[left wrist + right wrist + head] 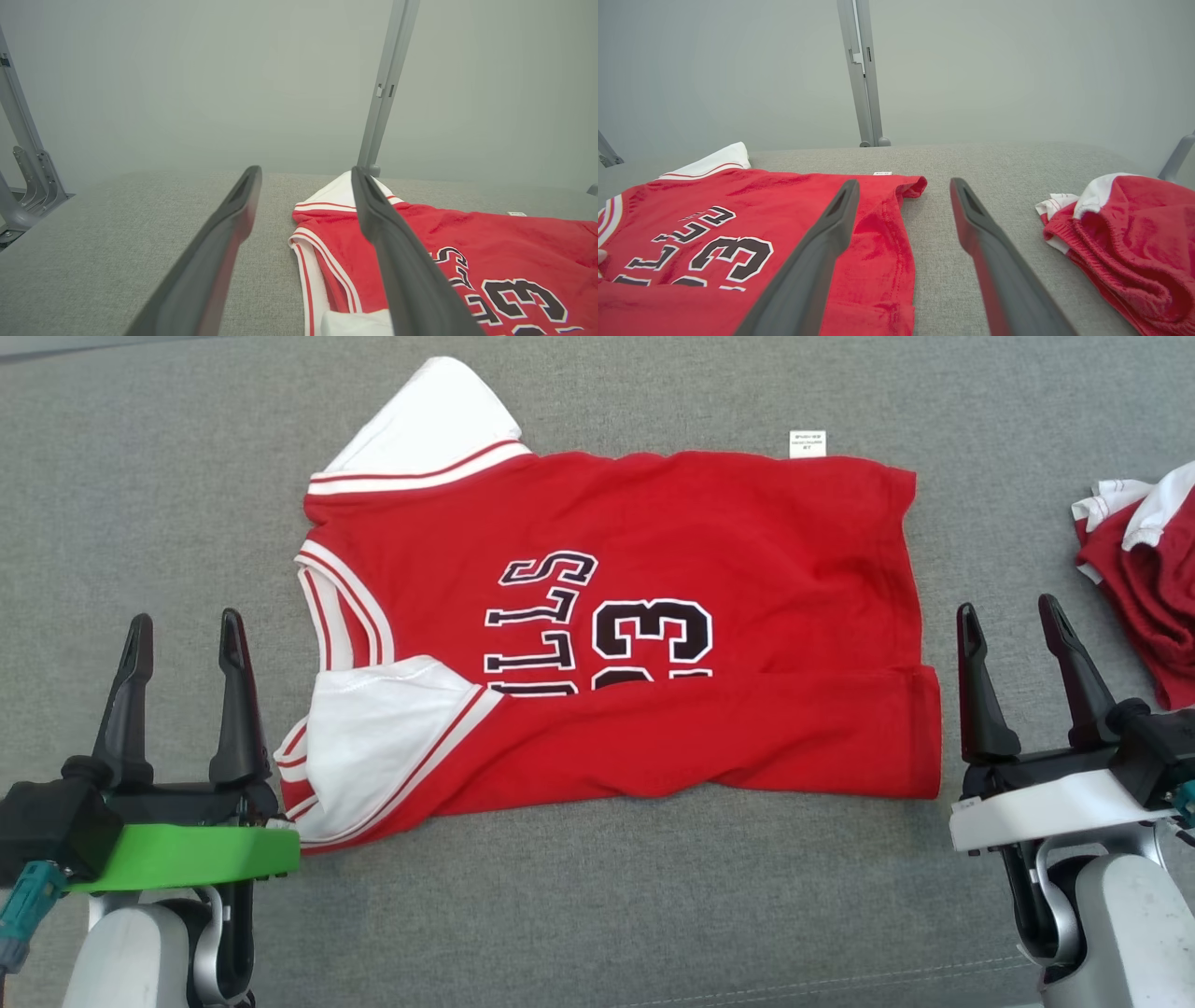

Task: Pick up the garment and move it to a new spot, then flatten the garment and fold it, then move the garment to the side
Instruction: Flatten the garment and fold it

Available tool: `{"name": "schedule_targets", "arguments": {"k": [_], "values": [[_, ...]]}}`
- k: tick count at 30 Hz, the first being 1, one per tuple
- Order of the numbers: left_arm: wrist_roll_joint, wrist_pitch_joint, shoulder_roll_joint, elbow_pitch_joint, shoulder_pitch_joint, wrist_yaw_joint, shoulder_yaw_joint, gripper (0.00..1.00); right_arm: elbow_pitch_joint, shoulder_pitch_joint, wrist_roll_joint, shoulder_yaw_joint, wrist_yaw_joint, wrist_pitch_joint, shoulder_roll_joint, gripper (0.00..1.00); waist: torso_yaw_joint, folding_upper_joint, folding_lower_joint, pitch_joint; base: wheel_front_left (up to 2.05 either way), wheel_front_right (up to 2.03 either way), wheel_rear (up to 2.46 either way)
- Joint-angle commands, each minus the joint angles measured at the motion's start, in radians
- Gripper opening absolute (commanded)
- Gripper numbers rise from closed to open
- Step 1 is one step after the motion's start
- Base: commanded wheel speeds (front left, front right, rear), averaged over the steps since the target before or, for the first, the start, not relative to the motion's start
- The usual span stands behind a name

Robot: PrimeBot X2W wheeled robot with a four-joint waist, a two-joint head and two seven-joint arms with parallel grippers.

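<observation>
The garment point(653, 569) is a red jersey with white sleeves and black lettering, lying on the grey surface with its near long edge folded over onto itself. It also shows in the left wrist view as the garment point(467, 238) and in the right wrist view as the garment point(738, 219). My left gripper point(185, 639) stands open just off the jersey's neck end, nothing between its fingers point(224, 233). My right gripper point(1013, 630) stands open just beyond the hem end, also holding nothing; its fingers point(985, 233) straddle bare cloth-covered surface.
A second bunched red and white garment point(1144, 569) lies at the far right, close to my right gripper, and appears as the bunched garment point(1125, 238). A grey metal post point(383, 88) rises behind the table. A white label point(808, 443) pokes out at the jersey's far edge.
</observation>
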Motion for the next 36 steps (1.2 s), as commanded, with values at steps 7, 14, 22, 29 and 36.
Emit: {"name": "schedule_targets", "arguments": {"k": [7, 14, 22, 29, 36], "values": [[0.084, -0.016, 0.023, -0.015, 0.043, 0.009, 0.002, 1.00, 0.010, 0.032, -0.030, 0.007, 0.000, -0.037, 0.001, 1.00, 0.003, 0.0000, 0.0000, -0.060, 0.00, 0.00, 0.00], [0.094, -0.015, 0.025, 0.002, 0.074, 0.006, -0.004, 1.00, 0.046, 0.035, -0.017, 0.010, 0.000, -0.045, 0.002, 1.00, 0.008, 0.0000, 0.0000, -0.074, 0.00, 0.00, 0.00], [0.091, 0.010, 0.027, 0.032, 0.096, -0.009, -0.037, 1.00, 0.087, 0.050, 0.003, 0.010, 0.000, -0.039, 0.001, 1.00, 0.015, 0.0000, 0.0000, -0.087, 0.00, 0.00, 0.00], [0.050, 0.029, -0.006, 0.107, 0.177, -0.024, -0.080, 1.00, 0.183, 0.111, 0.030, 0.022, 0.000, -0.028, 0.027, 1.00, 0.024, 0.0000, 0.0000, -0.068, 0.00, 0.00, 0.00], [0.001, 0.028, -0.022, 0.222, 0.156, -0.043, -0.092, 1.00, 0.289, 0.087, 0.071, 0.045, 0.000, -0.036, 0.040, 1.00, 0.034, 0.0000, 0.0000, -0.033, 0.00, 0.00, 0.00]]}}
